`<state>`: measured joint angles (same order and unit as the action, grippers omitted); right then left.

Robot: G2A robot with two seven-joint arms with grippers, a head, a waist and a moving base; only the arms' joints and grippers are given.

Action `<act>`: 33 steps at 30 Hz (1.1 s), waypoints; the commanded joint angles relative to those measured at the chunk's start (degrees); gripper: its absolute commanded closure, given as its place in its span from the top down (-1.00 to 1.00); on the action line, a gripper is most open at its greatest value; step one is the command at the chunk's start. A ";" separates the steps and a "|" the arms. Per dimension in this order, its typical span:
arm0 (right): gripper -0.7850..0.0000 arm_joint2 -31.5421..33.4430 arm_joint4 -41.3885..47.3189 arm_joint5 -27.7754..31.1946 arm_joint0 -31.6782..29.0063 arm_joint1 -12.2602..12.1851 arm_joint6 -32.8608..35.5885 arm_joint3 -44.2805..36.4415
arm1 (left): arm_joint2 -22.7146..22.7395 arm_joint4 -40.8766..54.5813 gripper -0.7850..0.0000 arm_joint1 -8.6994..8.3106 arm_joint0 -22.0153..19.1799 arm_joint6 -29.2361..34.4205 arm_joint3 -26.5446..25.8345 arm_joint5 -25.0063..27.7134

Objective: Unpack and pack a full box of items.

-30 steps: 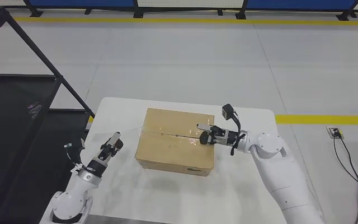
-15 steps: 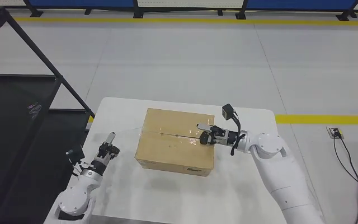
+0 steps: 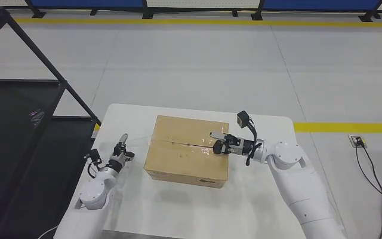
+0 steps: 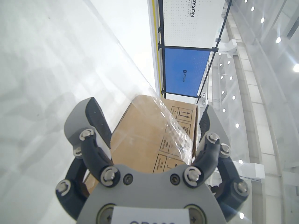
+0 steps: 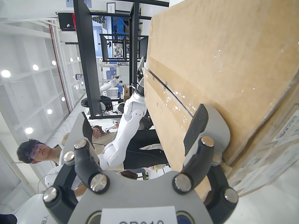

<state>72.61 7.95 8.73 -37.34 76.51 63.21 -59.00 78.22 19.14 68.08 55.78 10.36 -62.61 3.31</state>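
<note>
A closed brown cardboard box sits in the middle of the white table, with clear tape along its top seam. My right gripper is at the box's right end over the seam. It is open, with one finger lying on the box top and the other raised clear of it. My left gripper hovers just off the box's left end, open and holding nothing. From the left wrist the taped end of the box appears between the fingers, a short way ahead.
The white table has free surface in front of and to the right of the box. A black metal frame stands off the table's left side. Bare floor with a yellow line lies beyond.
The left arm dipped back a little, then swung forward, bringing its gripper close to the box's left end. The right arm and the box have not moved.
</note>
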 commanded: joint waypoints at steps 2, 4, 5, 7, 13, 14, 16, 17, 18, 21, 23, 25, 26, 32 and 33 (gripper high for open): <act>1.00 0.00 0.00 0.00 0.00 0.00 0.00 0.00 | -1.85 1.29 1.00 0.89 -3.67 -0.93 4.66 0.69; 1.00 0.00 0.00 0.00 0.00 0.00 0.00 0.00 | -2.61 3.33 1.00 1.53 -5.54 -1.36 7.30 1.36; 1.00 0.00 0.00 0.00 0.00 0.00 0.00 0.00 | -2.80 4.50 1.00 1.84 -6.50 -1.72 8.75 1.54; 1.00 0.00 0.00 0.00 0.00 0.00 0.00 0.00 | -3.31 5.53 1.00 2.37 -8.17 -2.69 11.25 2.53; 1.00 0.00 0.00 0.00 0.00 0.00 0.00 0.00 | -2.86 8.12 1.00 3.22 -11.28 -3.06 16.21 7.67; 1.00 0.00 0.00 0.00 0.00 0.00 0.00 0.00 | -2.51 8.45 1.00 3.23 -11.62 -2.79 16.56 8.72; 1.00 0.00 0.00 0.00 0.00 0.00 0.00 0.00 | -1.71 8.82 1.00 3.18 -12.12 -2.22 16.85 10.75; 1.00 0.00 0.00 0.00 0.00 0.00 0.00 0.00 | -1.29 8.99 1.00 3.14 -12.19 -1.84 16.82 11.66; 1.00 0.00 0.00 0.00 0.00 0.00 0.00 0.00 | -0.77 9.04 1.00 3.04 -12.20 -1.49 16.68 12.67; 1.00 0.00 0.00 0.00 0.00 0.00 0.00 0.00 | 0.72 8.39 1.00 2.66 -12.04 -0.88 15.42 14.98; 1.00 0.00 0.00 0.00 0.00 0.00 0.00 0.00 | 1.66 7.67 1.00 2.39 -11.59 -0.84 14.09 15.83; 1.00 0.00 0.00 0.00 0.00 0.00 0.00 0.00 | 2.49 6.29 1.00 2.10 -11.03 -1.24 12.31 16.26; 1.00 0.00 0.00 0.00 0.00 0.00 0.00 0.00 | 2.89 5.71 1.00 1.97 -10.71 -1.45 11.12 16.47; 1.00 0.00 0.00 0.00 0.00 0.00 0.00 0.00 | 4.90 1.96 1.00 1.31 -7.69 -2.50 3.48 16.03; 1.00 0.00 0.00 0.00 0.00 0.00 0.00 0.00 | 5.15 1.30 1.00 1.23 -7.08 -2.63 2.03 15.95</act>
<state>72.61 7.95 8.73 -37.34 76.51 63.21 -59.00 83.13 21.14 69.39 48.07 7.86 -59.02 19.39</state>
